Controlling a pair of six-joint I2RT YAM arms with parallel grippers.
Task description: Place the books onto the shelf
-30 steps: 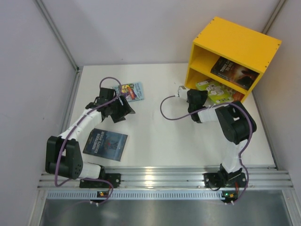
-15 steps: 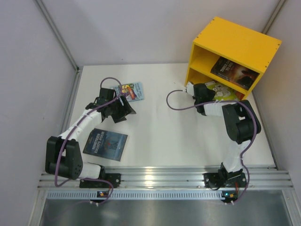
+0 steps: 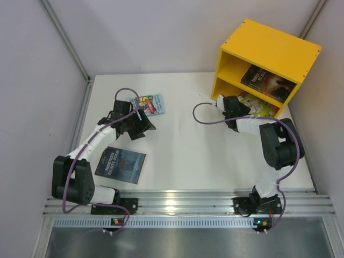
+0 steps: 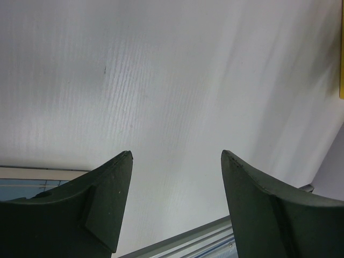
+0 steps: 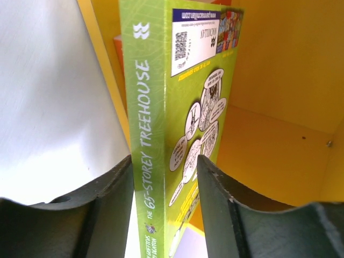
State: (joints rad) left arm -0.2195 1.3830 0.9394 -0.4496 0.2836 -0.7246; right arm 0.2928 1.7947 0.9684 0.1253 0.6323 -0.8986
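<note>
The bright yellow open-fronted wooden shelf (image 3: 269,45) stands in the far right corner of the white table (image 3: 183,156), its mouth turned toward the table's middle. The right gripper (image 5: 164,161) is at the left edge of the lower compartment's mouth. The lime green paperback (image 5: 148,107) lies flat between its fingers, spine toward the wrist camera and far end inside the compartment. Both fingers sit close beside the book's faces, but it cannot be told whether they press it or stand slack. A sliver of an orange-red book (image 5: 119,64) shows between the green one and the compartment's floor. A dark paperback with a reddish glow (image 3: 267,80) sits in the upper compartment.

The left gripper (image 4: 176,156) hovers over the table's left half, jaws wide apart and holding nothing, with plain white surface beneath. Just beyond it, toward the far edge, lies the light blue paperback (image 3: 152,104). The blue-grey paperback (image 3: 121,164) lies flat close to the near edge, beside the left arm. A wide stretch of white tabletop separates the two arms.
</note>
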